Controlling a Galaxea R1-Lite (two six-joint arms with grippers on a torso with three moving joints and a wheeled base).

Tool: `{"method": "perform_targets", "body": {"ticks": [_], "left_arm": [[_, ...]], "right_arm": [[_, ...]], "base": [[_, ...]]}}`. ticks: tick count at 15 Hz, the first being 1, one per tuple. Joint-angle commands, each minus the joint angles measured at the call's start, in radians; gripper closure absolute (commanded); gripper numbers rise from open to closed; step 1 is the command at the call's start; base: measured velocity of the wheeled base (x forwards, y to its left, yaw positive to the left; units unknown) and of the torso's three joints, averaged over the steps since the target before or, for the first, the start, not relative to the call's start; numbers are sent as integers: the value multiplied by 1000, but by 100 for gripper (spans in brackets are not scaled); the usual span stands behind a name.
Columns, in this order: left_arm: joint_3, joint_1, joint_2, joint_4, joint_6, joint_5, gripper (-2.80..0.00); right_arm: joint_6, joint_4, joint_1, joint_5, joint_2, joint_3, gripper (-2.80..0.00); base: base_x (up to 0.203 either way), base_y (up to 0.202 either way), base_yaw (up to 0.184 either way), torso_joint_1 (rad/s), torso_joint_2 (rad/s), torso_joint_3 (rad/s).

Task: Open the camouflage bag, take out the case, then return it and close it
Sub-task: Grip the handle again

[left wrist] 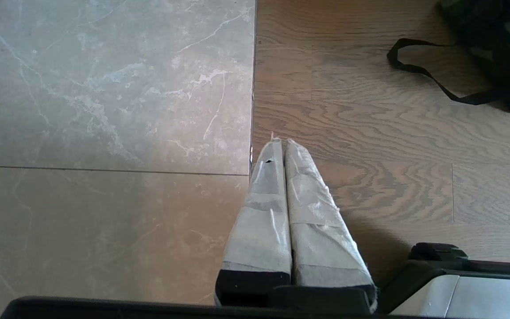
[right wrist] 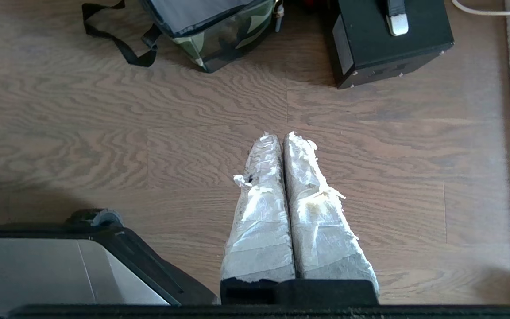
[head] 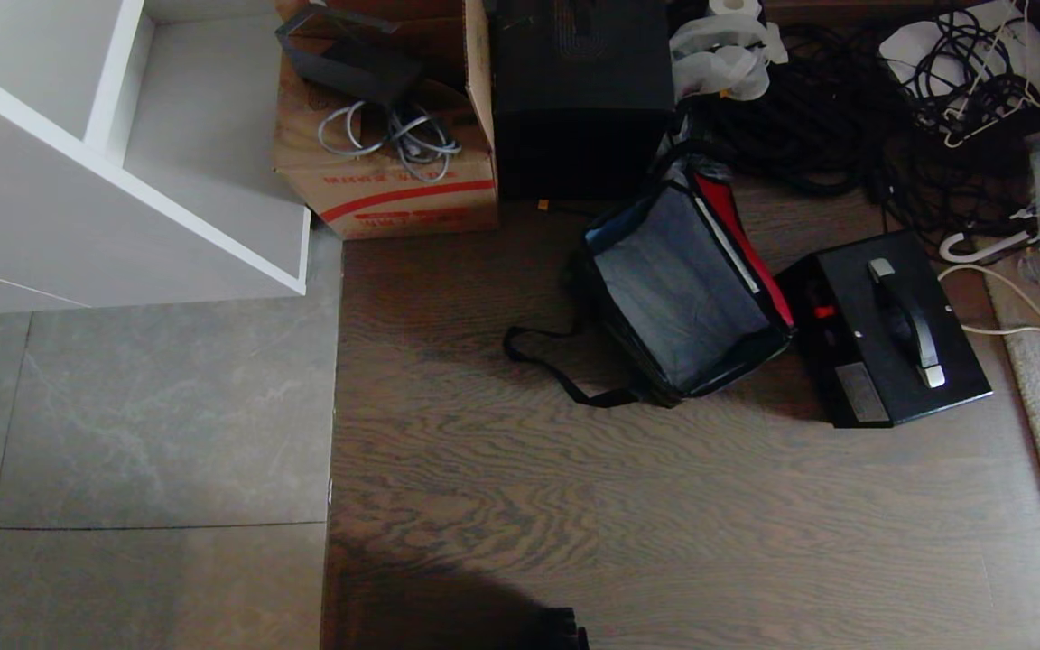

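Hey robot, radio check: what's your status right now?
Left gripper and right gripper shut, empty, above floor. Camouflage bag open; case out beside it. Shoulder strap trailing on floor.

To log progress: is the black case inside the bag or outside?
Outside. The case lies on the wood floor beside the open bag, handle up.

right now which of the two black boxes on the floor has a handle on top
The case, right of the camouflage bag: silver-ended handle on its lid. The taller black box behind shows none.
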Motion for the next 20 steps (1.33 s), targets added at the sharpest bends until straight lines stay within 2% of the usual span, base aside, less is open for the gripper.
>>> {"method": "perform_targets", "body": {"ticks": [1,3,5,8,12,18,19,20], "left_arm": [[11,0,0,0,-1,0,0],[11,0,0,0,-1,0,0],[11,0,0,0,-1,0,0],[9,0,0,0,-1,0,0],[11,0,0,0,-1,0,0],[11,0,0,0,-1,2,0],[9,0,0,0,-1,0,0],[9,0,0,0,-1,0,0]], "right_arm": [[5,-6,0,-5,4,2,0],[9,-4,0,-6,2,-13,0],[9,24,0,-5,22,-105,0],[10,155,1,-5,187,-236,0],[59,227,8,-6,636,-448,0],[110,228,10,29,1390,-928,0],[110,222,5,52,1498,-995,-280],[108,213,1,70,1598,-1061,-280]], "base": [[0,0,0,0,0,0],[0,0,0,0,0,0],[0,0,0,0,0,0],[0,0,0,0,0,0],[0,0,0,0,0,0],[0,0,0,0,0,0],[0,0,0,0,0,0],[0,0,0,0,0,0]]}}
